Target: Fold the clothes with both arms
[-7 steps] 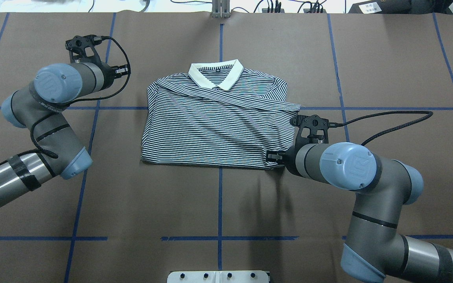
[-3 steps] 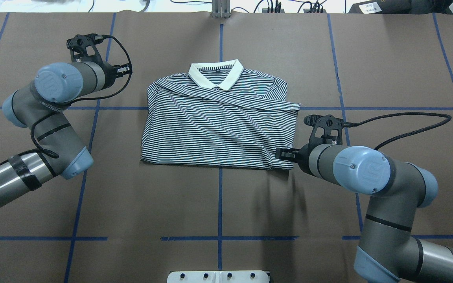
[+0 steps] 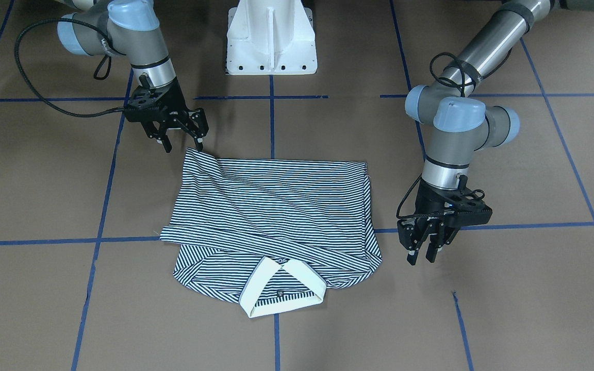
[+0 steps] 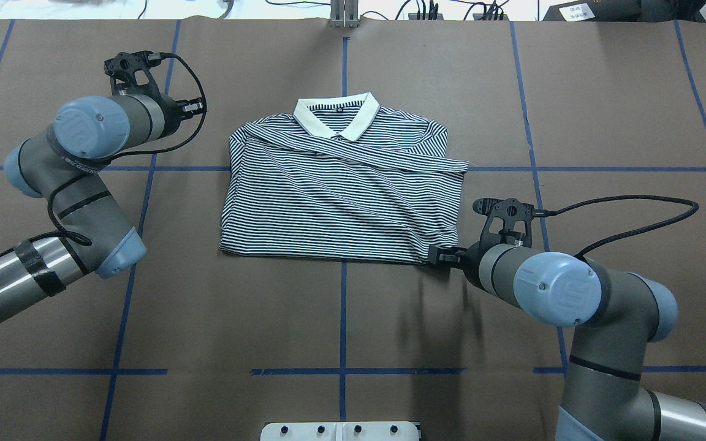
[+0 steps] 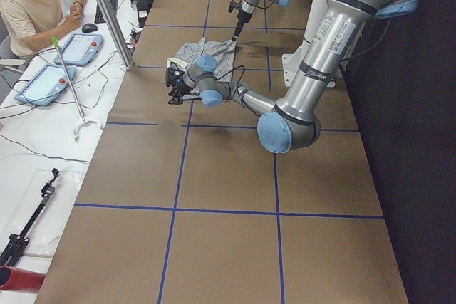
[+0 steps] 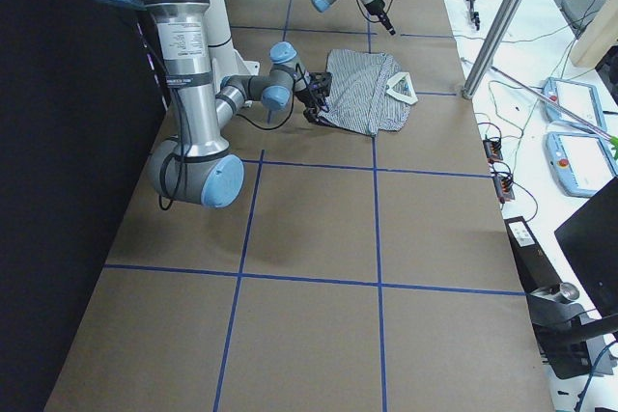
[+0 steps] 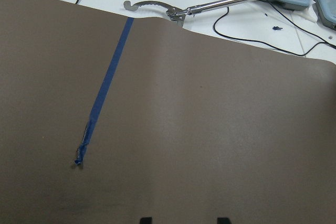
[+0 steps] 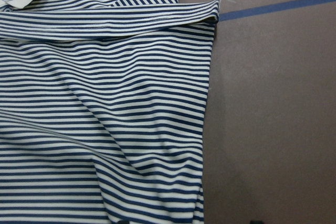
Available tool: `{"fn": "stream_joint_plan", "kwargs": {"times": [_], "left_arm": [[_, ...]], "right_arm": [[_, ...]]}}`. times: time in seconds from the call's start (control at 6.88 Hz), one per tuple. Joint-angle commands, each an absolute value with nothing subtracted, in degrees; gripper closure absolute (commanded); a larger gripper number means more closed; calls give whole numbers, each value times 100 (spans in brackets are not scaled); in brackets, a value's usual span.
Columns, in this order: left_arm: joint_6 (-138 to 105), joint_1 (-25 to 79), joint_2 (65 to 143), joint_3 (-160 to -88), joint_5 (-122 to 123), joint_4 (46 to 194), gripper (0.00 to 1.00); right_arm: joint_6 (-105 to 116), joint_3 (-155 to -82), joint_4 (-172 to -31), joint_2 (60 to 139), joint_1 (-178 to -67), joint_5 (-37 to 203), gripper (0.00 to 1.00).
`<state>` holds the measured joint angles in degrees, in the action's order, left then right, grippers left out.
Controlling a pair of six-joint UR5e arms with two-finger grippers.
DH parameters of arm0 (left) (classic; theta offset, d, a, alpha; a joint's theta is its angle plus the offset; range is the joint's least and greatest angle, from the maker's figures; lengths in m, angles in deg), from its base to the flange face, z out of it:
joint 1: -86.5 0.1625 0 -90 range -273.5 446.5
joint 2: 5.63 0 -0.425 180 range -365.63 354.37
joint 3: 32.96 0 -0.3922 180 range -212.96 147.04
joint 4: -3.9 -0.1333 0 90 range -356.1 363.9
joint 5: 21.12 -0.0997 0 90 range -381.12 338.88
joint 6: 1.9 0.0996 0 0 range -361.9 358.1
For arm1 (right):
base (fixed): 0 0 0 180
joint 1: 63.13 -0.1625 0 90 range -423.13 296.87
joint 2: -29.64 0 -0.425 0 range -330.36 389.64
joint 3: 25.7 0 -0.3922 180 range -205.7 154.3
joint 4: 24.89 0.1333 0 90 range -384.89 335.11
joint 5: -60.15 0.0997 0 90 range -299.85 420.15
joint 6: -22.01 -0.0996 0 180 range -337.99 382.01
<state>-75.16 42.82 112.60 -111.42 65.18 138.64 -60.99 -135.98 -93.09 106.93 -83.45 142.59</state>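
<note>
Polo shirt (image 3: 271,211) is flat at mid-table (image 3: 44,180), sides folded in. Collar (image 3: 256,304) is on the operator side and the hem faces the white pedestal base (image 3: 271,41).

R gripper (image 3: 182,140): fingers spread wide, nothing between them. It sits right at the hem corner on my R side, tips pointing down. One fingertip (image 3: 201,144) looks just beside the corner of the cloth. Can't tell if it actually touches or is just above. R wrist cam shows the striped fabric filling the left part of the view, its side edge running down the middle, bare brown paper to the right. No cloth pinched.

L gripper (image 3: 421,257): fingers apart but a narrower gap than R, and empty. It's off the shirt, near the shoulder/collar end on my L side, over bare paper with a clear gap to the fabric. L wrist cam shows brown paper and a blue tape line (image 7: 105,93), w/ two fingertips (image 7: 146,220) at the bottom edge and nothing between them.
</note>
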Motion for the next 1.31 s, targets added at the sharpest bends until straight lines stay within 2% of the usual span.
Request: {"fn": "stream_joint_plan", "kwargs": {"times": [0.0,0.87,1.02,1.16], "left_arm": [[-7529,4273,11267,-11145,6519,13863,49],[-7529,4273,11258,-11136,6528,13863,49],[-7529,4273,11258,-11136,6528,13863,49],[-7529,4273,11250,-11136,6528,13855,49]], "right_arm": [[-6122,-13574,-9309,10672,-8159,14127,28],[-6043,-13416,-9380,10637,-8203,14075,34],[-6043,-13346,-9380,10559,-8212,14075,49],[-6052,-13197,-9380,10384,-8238,14066,76]]}}
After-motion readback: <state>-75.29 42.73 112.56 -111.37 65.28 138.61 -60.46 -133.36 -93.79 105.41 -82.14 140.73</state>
